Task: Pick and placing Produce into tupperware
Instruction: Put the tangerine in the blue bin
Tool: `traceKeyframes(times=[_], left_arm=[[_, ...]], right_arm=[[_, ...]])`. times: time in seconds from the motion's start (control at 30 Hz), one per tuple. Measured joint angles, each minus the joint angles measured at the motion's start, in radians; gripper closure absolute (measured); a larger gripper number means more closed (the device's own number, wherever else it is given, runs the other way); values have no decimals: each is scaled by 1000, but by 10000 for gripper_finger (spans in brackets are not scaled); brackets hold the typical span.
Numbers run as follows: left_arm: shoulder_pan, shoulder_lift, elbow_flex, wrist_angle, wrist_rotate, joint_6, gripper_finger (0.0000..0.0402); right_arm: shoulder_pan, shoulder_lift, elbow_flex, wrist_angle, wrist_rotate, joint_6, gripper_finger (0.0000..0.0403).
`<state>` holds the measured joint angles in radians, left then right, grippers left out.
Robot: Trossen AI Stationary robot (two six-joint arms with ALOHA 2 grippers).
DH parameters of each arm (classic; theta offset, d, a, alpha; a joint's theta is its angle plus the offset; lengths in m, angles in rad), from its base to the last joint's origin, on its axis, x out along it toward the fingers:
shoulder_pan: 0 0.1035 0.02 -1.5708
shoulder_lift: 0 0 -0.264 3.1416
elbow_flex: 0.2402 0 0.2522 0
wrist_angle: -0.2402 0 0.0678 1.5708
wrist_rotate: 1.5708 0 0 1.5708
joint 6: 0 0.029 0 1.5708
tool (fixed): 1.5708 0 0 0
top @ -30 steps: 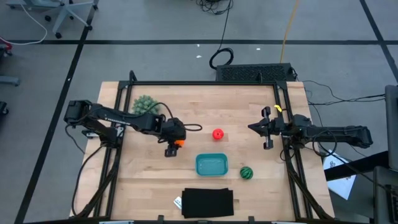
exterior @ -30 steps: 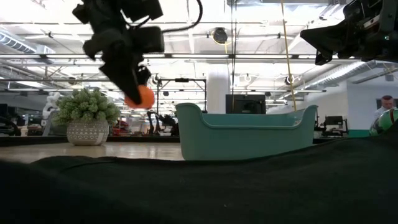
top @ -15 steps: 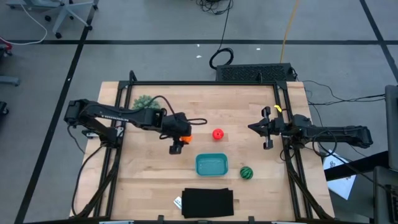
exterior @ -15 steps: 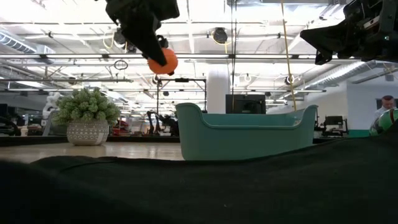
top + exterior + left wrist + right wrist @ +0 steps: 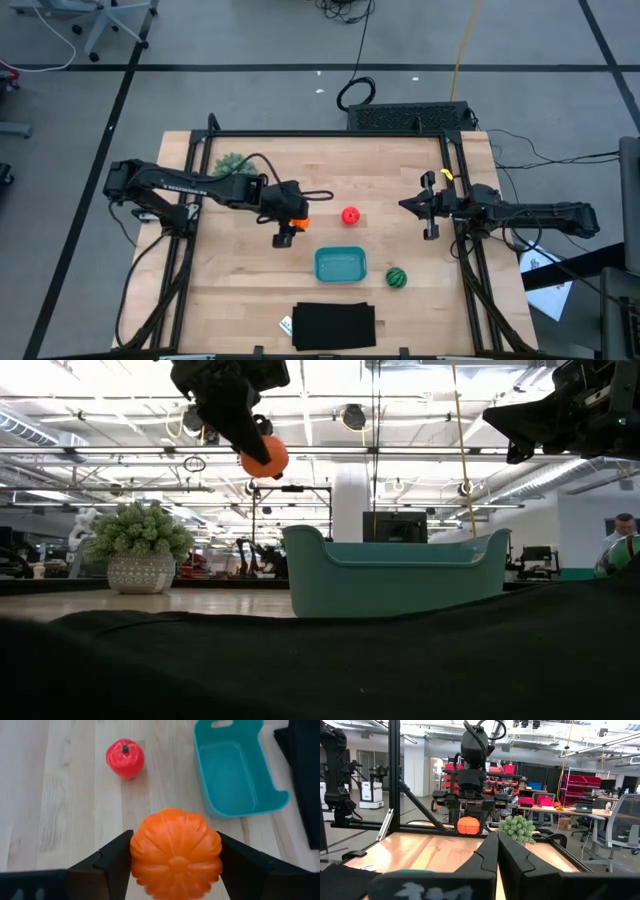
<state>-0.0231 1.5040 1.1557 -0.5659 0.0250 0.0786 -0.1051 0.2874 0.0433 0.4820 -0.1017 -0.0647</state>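
My left gripper hangs above the table left of the teal tub, shut on the orange piece. In the low view the orange piece is high above the tub's rim. The red piece rests on the wood just beyond the tub. The striped green piece sits on the table right of the tub. My right gripper waits shut near the right edge, raised off the table. My left gripper pinches the orange piece between its two fingers, one on each side of its ribbed body. The fingers come from above, slanting down toward the tub. The piece is lifted clear of the table.
A bushy green plant in a pot stands at the far left corner. A black flat rectangle lies at the near edge, with a small white tag beside it. Bare wood lies between the tub and the right arm.
My left gripper has risen and moved right toward the tub, carrying the orange piece with it. It stayed shut on the piece, and it is still moving.
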Motion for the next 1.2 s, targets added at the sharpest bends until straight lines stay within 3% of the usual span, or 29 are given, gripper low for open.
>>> traceKeyframes(times=[0.63,0.97,1.2], left_arm=[[-58,8,44,163,-53,-24,158],[-74,168,260,96,-53,81,158],[-88,274,298,109,12,175,158]], right_arm=[[0,0,0,15,0,-3,403],[0,5,0,13,0,-9,403],[0,13,0,16,0,-9,403]])
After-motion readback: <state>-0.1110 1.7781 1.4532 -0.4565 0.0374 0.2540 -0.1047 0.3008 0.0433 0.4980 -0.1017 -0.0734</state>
